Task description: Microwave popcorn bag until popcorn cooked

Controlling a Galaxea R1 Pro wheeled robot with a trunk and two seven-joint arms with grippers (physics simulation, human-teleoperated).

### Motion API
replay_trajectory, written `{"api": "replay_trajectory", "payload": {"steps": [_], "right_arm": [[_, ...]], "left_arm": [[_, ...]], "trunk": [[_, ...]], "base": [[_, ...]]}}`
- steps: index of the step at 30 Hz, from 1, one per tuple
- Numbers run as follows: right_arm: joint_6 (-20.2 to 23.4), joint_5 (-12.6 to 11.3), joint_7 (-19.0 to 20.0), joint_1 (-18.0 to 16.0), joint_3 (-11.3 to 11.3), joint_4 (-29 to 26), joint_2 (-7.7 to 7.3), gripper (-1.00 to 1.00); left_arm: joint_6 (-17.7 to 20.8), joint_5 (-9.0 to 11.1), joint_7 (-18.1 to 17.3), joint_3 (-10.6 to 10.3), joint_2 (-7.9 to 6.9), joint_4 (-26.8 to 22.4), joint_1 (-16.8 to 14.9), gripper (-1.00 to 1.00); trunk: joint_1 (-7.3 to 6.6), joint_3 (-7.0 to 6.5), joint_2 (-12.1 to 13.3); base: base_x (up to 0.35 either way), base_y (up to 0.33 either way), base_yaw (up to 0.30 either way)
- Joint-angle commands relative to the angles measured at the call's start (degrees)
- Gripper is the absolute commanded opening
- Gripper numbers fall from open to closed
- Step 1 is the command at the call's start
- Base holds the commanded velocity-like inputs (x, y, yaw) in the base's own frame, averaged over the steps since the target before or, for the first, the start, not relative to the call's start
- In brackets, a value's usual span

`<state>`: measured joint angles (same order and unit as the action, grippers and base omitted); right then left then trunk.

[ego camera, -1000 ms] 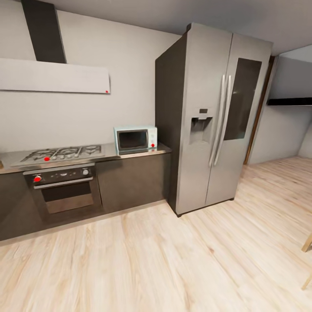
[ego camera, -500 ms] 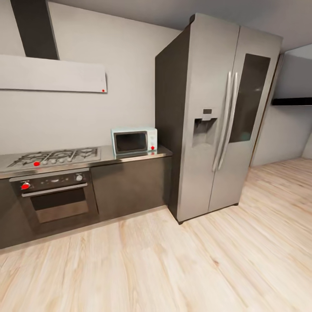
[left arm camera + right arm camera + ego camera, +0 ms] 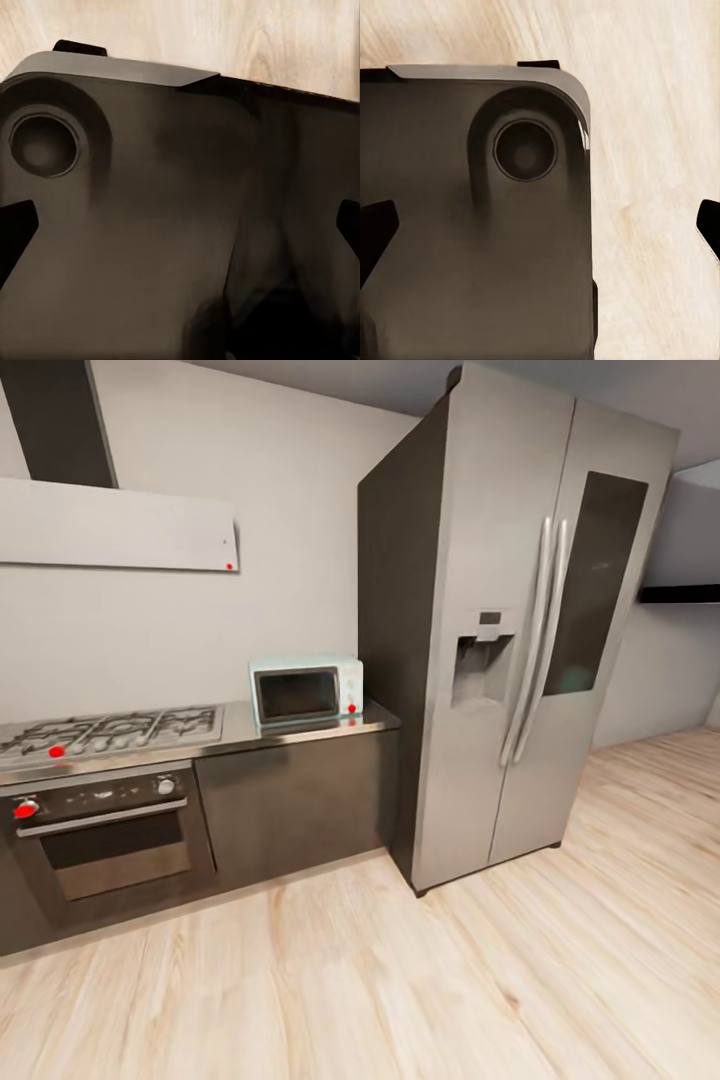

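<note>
In the head view the pale blue microwave [image 3: 305,690] stands with its dark glass door closed at the right end of the grey steel countertop [image 3: 238,726], against the wall of the kitchen. The popcorn bag and the popcorn are out of view. In the left wrist view my left gripper [image 3: 180,232] hangs open over a dark rounded part of my own body [image 3: 150,225]. My right gripper [image 3: 540,232] is open too, its black fingertips [image 3: 375,229] wide apart above the wood floor [image 3: 652,150].
A steel gas hob [image 3: 110,730] sits left of the microwave, over a built-in oven [image 3: 100,830] with one red knob and one silver one. The flat white hood [image 3: 115,525] hangs above. A tall steel fridge [image 3: 520,630] stands right of the counter. Pale wood floor [image 3: 400,980] stretches in front.
The whole head view has shifted: the counter, microwave and fridge look larger and the hob has slid leftward, so the camera has moved closer. Nothing in the kitchen itself moved.
</note>
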<state>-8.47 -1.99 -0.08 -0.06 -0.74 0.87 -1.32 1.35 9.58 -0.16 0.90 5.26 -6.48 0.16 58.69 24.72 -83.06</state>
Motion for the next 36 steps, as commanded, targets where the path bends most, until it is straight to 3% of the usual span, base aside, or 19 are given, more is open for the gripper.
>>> {"api": "replay_trajectory", "payload": {"steps": [1,26,36], "right_arm": [[-0.3,-0.2,0.0,0.0,0.0,0.1,0.00,1.00],[-0.3,-0.2,0.0,0.0,0.0,0.1,-0.07,1.00],[-0.3,-0.2,0.0,0.0,0.0,0.1,0.00,1.00]], "left_arm": [[0.1,0.4,0.0,0.1,0.01,-0.1,0.0,1.00],[0.1,0.4,0.0,0.1,0.01,0.0,0.0,1.00],[0.1,0.4,0.0,0.1,0.01,0.0,0.0,1.00]], "trunk": [[0.04,0.04,0.0],[0.04,0.04,0.0],[0.04,0.04,0.0]], "base": [[0.324,0.000,0.000],[0.324,-0.001,0.000],[0.313,-0.127,0.000]]}}
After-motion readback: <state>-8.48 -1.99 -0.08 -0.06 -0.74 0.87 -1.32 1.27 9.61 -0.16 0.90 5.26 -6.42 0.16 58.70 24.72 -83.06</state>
